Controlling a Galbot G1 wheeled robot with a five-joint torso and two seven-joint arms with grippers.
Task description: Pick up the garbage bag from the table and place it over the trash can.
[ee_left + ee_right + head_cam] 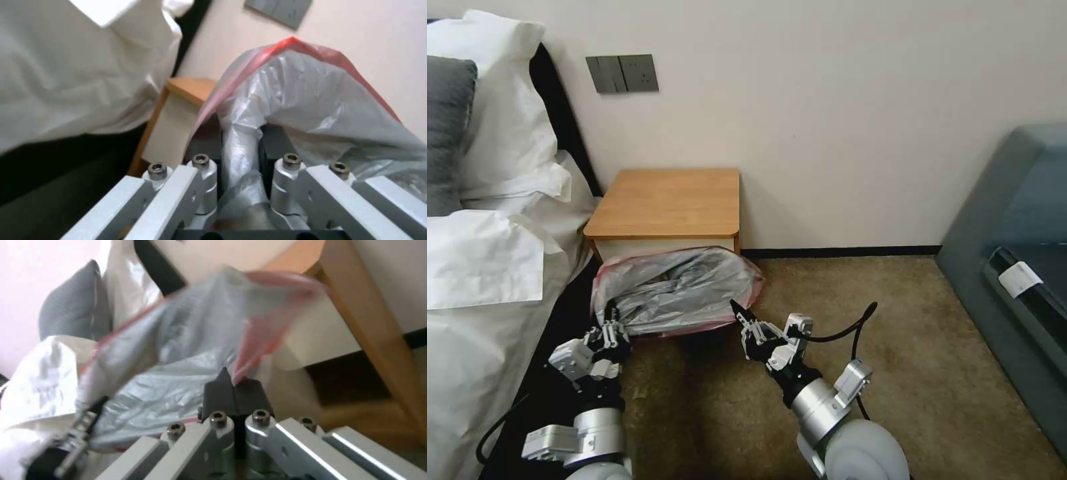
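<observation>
You see garbage bag [677, 290] spread open in front of worktop [670, 200], mouth stretched between both grippers. Left gripper [608, 319] at bag's 8 o'clock edge, jaws pinching grey film. Right gripper [738, 311] at 4 o'clock edge, jaws pressed together on pink-red band. Bed [487, 267] close at 9 o'clock. Open carpet [880, 313] toward 3 o'clock.

trash can hidden under the garbage bag [677, 290], bag edge motion-blurred in right wrist view, sofa [1014, 267] cropped
</observation>
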